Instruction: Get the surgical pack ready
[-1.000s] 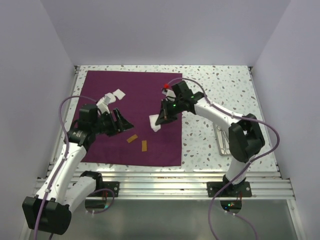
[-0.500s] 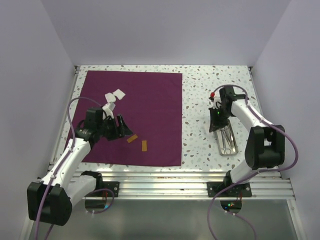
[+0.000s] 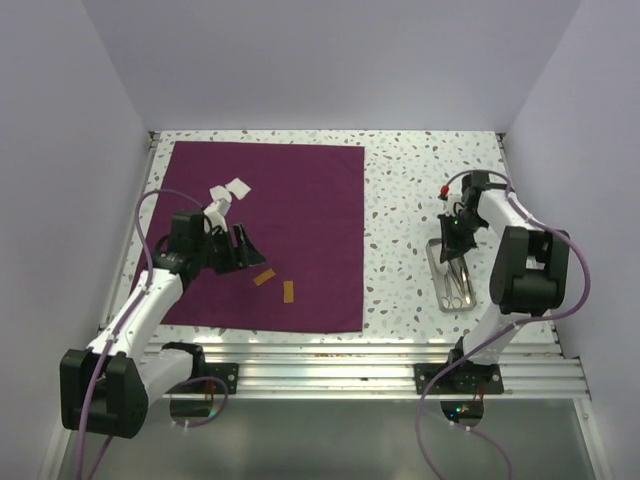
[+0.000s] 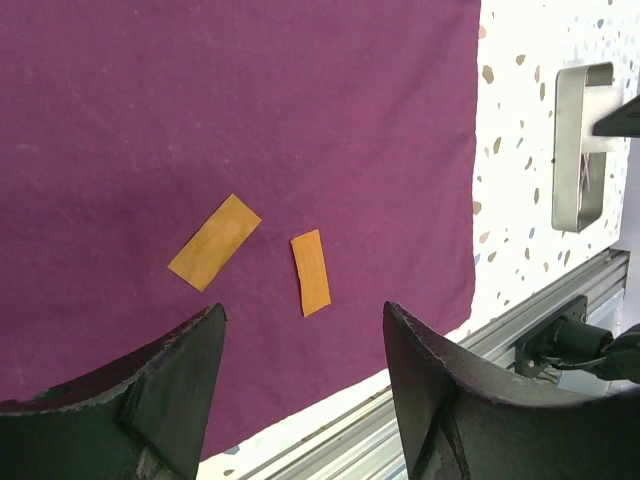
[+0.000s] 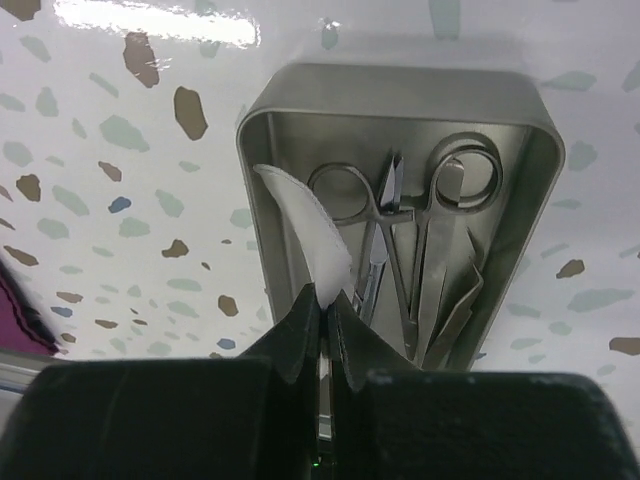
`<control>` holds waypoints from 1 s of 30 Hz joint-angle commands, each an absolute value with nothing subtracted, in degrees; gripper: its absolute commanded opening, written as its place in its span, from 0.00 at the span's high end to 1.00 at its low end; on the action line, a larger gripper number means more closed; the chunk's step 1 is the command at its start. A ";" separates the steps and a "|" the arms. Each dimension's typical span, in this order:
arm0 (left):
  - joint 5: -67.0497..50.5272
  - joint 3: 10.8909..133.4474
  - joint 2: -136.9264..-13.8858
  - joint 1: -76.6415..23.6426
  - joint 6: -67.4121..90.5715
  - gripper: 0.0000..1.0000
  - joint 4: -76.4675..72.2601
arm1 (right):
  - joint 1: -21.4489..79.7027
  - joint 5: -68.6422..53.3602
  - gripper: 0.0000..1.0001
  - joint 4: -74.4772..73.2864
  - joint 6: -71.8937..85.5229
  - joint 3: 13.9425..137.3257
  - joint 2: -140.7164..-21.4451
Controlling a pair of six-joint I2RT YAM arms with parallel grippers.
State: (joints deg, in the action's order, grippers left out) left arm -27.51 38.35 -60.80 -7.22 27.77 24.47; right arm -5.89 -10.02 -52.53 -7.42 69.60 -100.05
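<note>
Spreading flat as a large square, the plum-purple cloth [image 3: 300, 210] covered the left half of the speckled table [image 3: 400, 180] in the overhead view. The left gripper [image 3: 243, 250] hung over the cloth's lower left part with its fingers apart and nothing between them. Two orange strips [image 3: 264, 277] lay on the cloth just beside it, toward the near edge, and two white squares [image 3: 237, 187] lay farther back. Well apart from the cloth, near the table's right side, the right gripper [image 3: 452, 240] pointed down at the far end of a small metal tray [image 3: 441, 290].

From the left wrist, the left gripper [image 4: 302, 312] showed both fingers [image 4: 170, 370] spread wide above the cloth [image 4: 250, 100]. The orange strips [image 4: 214, 255] lay loose on the fabric below the gap. The tray [image 4: 562, 150] sat on bare table beyond the cloth's right edge, and a metal rail [image 4: 480, 340] ran along the near side.

From the right wrist, the right gripper [image 5: 327, 298] had its fingers pressed together on a curved white pad [image 5: 305, 235]. The pad reached down into the tray [image 5: 400, 85] at its left side, beside steel instruments [image 5: 440, 240] with ring handles lying on the tray floor.
</note>
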 commanded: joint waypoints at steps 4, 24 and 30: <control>-29.53 39.81 -61.79 -6.07 26.81 0.32 21.62 | -7.21 -10.46 1.00 -51.42 -7.65 72.95 -104.58; -10.91 59.91 -73.29 -3.52 30.06 0.32 39.20 | -3.63 1.23 0.54 -54.31 6.50 80.22 -101.60; -10.45 70.55 -84.53 3.86 31.11 0.33 36.04 | 9.92 -2.19 0.54 -55.46 10.54 88.94 -100.03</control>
State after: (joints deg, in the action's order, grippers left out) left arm -12.91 65.41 -80.47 0.12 29.93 36.36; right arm 4.64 0.43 -54.15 6.96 84.99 -104.75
